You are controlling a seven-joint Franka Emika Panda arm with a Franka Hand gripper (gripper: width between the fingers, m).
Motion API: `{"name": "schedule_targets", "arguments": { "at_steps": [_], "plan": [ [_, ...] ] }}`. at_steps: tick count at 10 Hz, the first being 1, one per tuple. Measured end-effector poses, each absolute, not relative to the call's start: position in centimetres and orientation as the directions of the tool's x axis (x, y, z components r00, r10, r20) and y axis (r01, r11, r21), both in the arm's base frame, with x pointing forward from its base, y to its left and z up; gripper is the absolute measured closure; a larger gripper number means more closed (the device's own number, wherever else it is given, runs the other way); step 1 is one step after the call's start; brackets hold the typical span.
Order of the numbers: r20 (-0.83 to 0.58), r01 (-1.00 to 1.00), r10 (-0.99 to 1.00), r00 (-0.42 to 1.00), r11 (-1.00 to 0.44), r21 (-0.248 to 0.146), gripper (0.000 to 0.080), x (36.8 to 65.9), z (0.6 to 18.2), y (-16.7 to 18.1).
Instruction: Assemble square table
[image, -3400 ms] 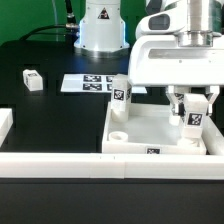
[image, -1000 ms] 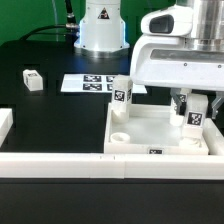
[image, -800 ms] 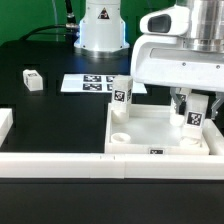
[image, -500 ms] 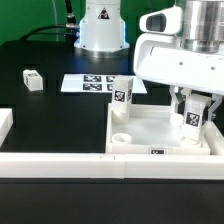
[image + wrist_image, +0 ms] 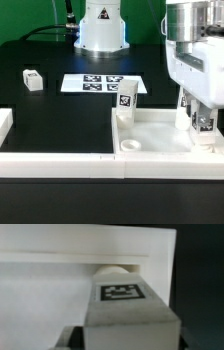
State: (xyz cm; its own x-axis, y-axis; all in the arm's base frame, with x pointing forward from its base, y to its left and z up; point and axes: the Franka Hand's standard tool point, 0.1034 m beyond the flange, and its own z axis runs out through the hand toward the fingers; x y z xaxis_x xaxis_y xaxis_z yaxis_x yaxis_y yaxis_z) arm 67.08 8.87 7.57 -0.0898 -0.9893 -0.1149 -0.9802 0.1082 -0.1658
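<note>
The white square tabletop (image 5: 160, 131) lies tray-side up at the exterior view's right. One white tagged leg (image 5: 125, 99) stands upright in its far left corner. My gripper (image 5: 204, 128) is shut on a second tagged leg (image 5: 203, 122) and holds it upright at the tabletop's right side. In the wrist view this leg (image 5: 122, 292) fills the middle between my jaws (image 5: 122, 339), with a round corner socket (image 5: 115, 268) of the tabletop (image 5: 45, 286) just beyond it. A third leg (image 5: 32, 80) lies loose at the left.
The marker board (image 5: 95, 83) lies behind the tabletop. A long white border bar (image 5: 60, 162) runs along the front, and another bar (image 5: 5, 125) sits at the left edge. The robot base (image 5: 100, 25) stands at the back.
My arm has moved only slightly to the exterior view's right with the leg in the gripper. The tabletop and the upright leg on it have shifted right as well.
</note>
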Motion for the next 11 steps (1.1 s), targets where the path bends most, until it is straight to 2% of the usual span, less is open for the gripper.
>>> {"name": "schedule_targets", "arguments": {
  "at_steps": [1,2,3,4,5,6,11],
  "plan": [
    [-0.118,-0.979,-0.988,-0.096,0.114,-0.166,0.045,67.1,7.5,8.9],
    [-0.114,-0.981,-0.991,-0.077,0.095,-0.167,0.0314,67.1,7.4,8.9],
    [-0.111,-0.983,-0.992,-0.059,0.077,-0.168,0.0314,67.0,7.4,8.9],
    [-0.111,-0.983,-0.992,-0.056,0.074,-0.169,0.0178,67.1,7.5,9.0],
    [-0.061,-0.972,-0.986,0.158,-0.145,-0.184,0.0178,67.2,7.8,9.8],
    [-0.039,-0.936,-0.951,0.307,-0.295,-0.193,0.0158,67.1,7.8,10.9],
    [0.022,-0.795,-0.812,0.583,-0.576,-0.192,0.0151,66.9,7.6,10.9]
  ]
}}
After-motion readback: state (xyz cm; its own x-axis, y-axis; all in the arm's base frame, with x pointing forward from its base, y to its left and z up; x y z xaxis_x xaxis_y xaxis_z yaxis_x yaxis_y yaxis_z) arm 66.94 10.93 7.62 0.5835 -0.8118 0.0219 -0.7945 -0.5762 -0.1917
